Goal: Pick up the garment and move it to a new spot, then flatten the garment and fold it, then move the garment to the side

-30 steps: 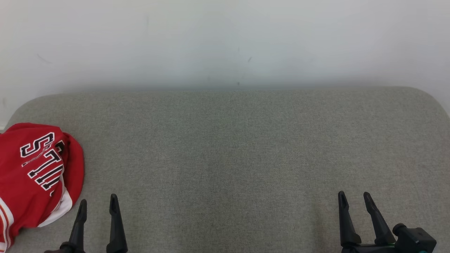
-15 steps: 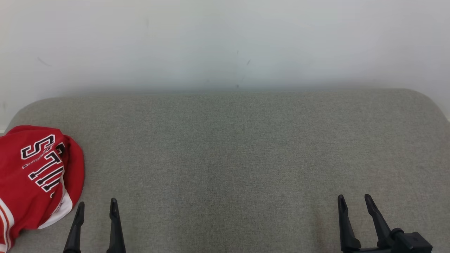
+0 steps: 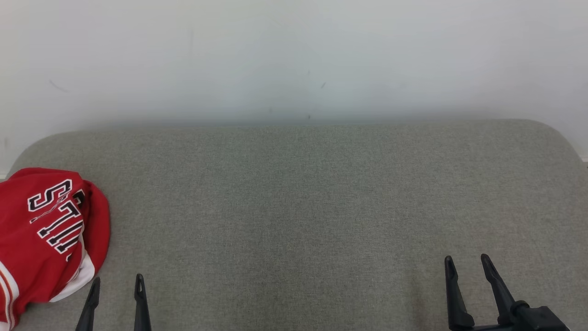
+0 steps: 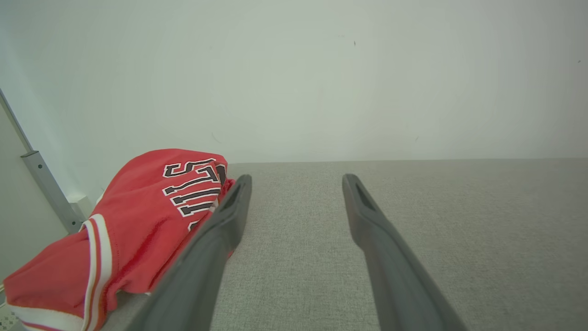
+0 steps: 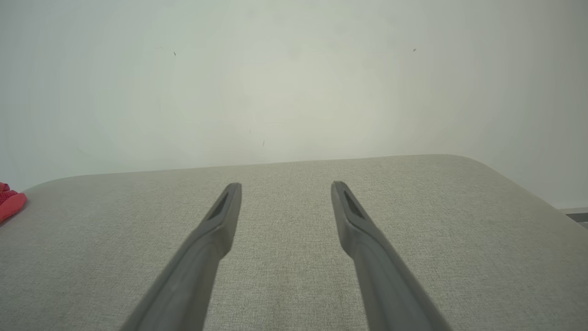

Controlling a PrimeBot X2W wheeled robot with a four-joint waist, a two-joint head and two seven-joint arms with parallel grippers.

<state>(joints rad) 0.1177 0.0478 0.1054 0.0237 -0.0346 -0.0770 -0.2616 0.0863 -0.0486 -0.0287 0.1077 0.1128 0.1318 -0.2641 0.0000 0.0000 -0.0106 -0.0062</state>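
Observation:
The garment (image 3: 41,239) is a red jersey with black-and-white lettering and white trim, bunched in a heap at the far left of the grey cushioned surface (image 3: 294,207). In the left wrist view the garment (image 4: 133,230) lies just left of the fingers. My left gripper (image 3: 116,284) stands open at the lower left, just right of the heap, with nothing between its fingers. My right gripper (image 3: 466,263) is open at the lower right, far from the garment, also empty. A sliver of the red garment (image 5: 10,202) shows at the left edge of the right wrist view.
A pale wall (image 3: 294,59) rises right behind the cushion's rounded back edge. A grey metal rail (image 4: 43,188) stands by the wall at the left, beyond the garment. The grey surface spreads wide between and ahead of the two grippers.
The head view has tilted slightly, shifting the whole scene down. Both grippers have sunk lower in the frame, the left one more; they stay open. The garment lies as before.

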